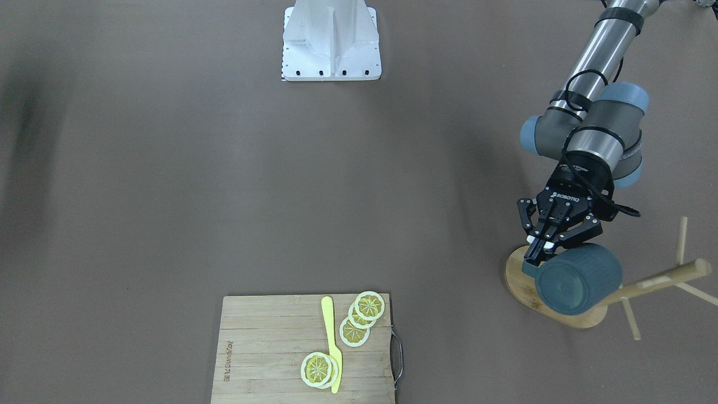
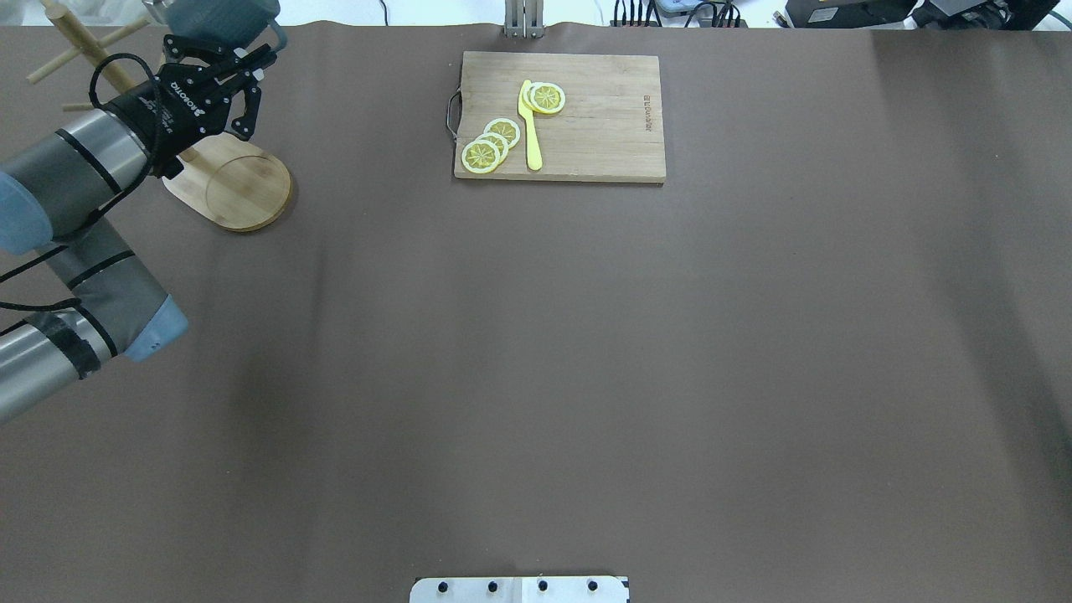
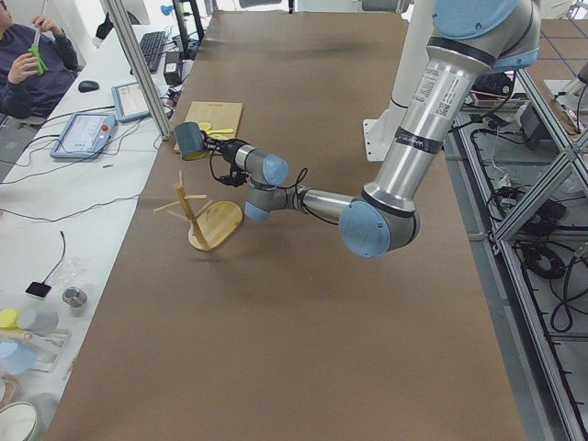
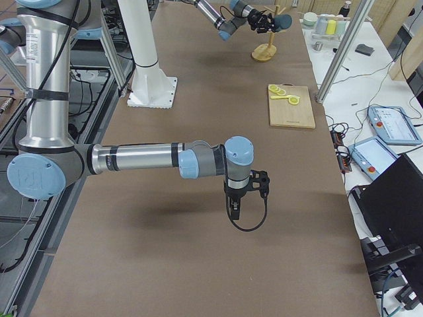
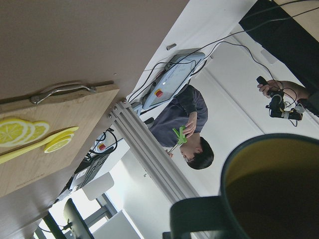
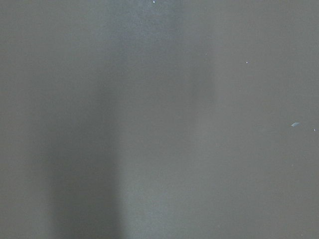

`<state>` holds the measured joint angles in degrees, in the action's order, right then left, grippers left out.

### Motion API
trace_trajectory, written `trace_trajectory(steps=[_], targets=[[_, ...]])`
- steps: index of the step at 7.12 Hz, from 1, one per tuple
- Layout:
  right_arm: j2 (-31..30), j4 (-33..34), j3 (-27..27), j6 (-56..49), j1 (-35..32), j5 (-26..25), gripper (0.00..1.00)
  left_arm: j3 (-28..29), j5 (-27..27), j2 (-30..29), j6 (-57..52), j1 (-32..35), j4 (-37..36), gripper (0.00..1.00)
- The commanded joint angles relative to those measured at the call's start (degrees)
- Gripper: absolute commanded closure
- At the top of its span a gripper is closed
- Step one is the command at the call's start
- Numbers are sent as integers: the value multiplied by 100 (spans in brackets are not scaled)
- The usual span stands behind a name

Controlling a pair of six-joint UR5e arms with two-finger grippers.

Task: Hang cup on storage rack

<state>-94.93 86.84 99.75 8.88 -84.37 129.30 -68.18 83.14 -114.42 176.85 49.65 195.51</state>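
My left gripper [image 1: 541,246] is shut on the dark teal-blue cup [image 1: 580,279], which lies on its side in the air above the bamboo storage rack's oval base [image 1: 519,280]. The rack's post [image 1: 662,278] and thin pegs lie just beyond the cup. In the overhead view the cup [image 2: 219,20] is at the top left, above the rack base [image 2: 244,189]. The left wrist view shows the cup's yellow inside [image 5: 281,194] and its handle [image 5: 199,217]. My right gripper [image 4: 236,210] hangs over bare table far from the rack; I cannot tell whether it is open or shut.
A rectangular bamboo cutting board [image 1: 263,348] with lemon slices [image 1: 370,306] and a yellow knife [image 1: 332,342] lies at the table's operator side, mid-table. The white robot base [image 1: 331,39] is opposite. A seated person [image 3: 32,60] is beside the table's end.
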Motion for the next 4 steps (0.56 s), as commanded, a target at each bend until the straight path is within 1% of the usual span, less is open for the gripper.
trace_trajectory(steps=[1, 3, 4], targets=[[19, 0, 9, 0, 9, -2, 0, 208, 105, 7, 78, 237, 180, 100], [27, 0, 9, 0, 0, -2, 0, 261, 368, 33, 78, 483, 189, 100], [27, 0, 9, 0, 0, -2, 0, 340, 369, 95, 69, 484, 224, 100]])
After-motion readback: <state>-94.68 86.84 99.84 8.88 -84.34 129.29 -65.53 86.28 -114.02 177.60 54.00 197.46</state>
